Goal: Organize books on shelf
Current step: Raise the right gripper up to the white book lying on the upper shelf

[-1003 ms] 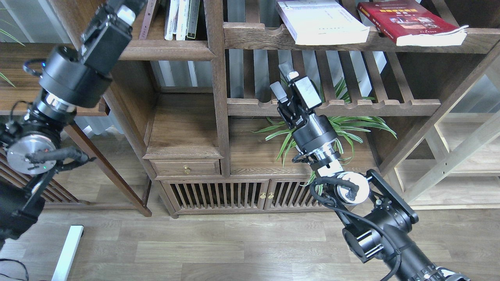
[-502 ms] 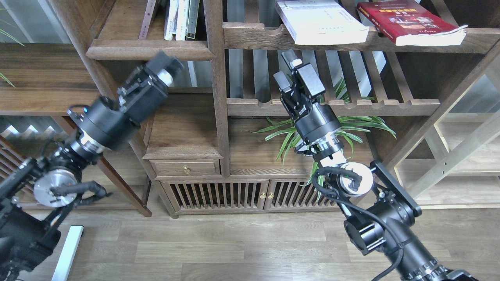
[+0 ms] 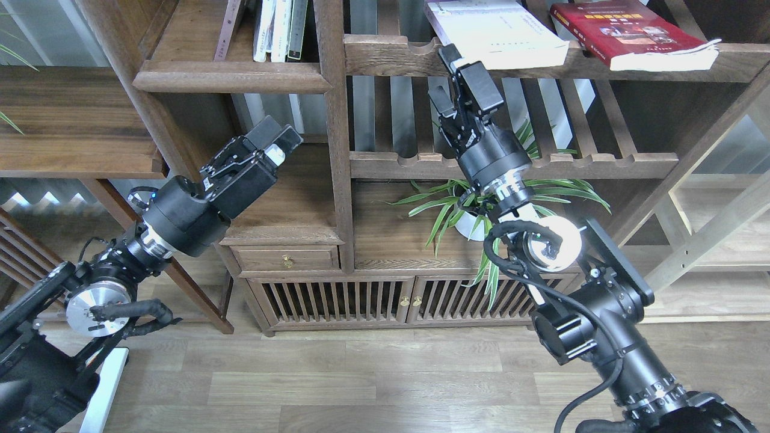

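A thick white book (image 3: pixel 496 33) lies flat on the upper slatted shelf, its front edge overhanging the rail. A red book with a photo cover (image 3: pixel 631 33) lies flat to its right. My right gripper (image 3: pixel 443 78) is raised just below and left of the white book's near corner, open and holding nothing. The solid shelf with the moulded front edge (image 3: pixel 231 77) is at the upper left; a brownish-spined book (image 3: pixel 228 24) leans there. My left gripper (image 3: pixel 275 141) hangs below that shelf, dark and side-on, with nothing visibly in it.
Thin white and dark-spined books (image 3: pixel 280 30) stand upright on the moulded shelf. A thick post (image 3: pixel 334 120) divides the two bays. A potted plant (image 3: pixel 481 204) sits behind my right arm, above a cabinet with a drawer (image 3: pixel 287 258).
My left arm has dropped from the top-left shelf down to below it. My right gripper has climbed from the lower slatted rail up to the white book's corner.
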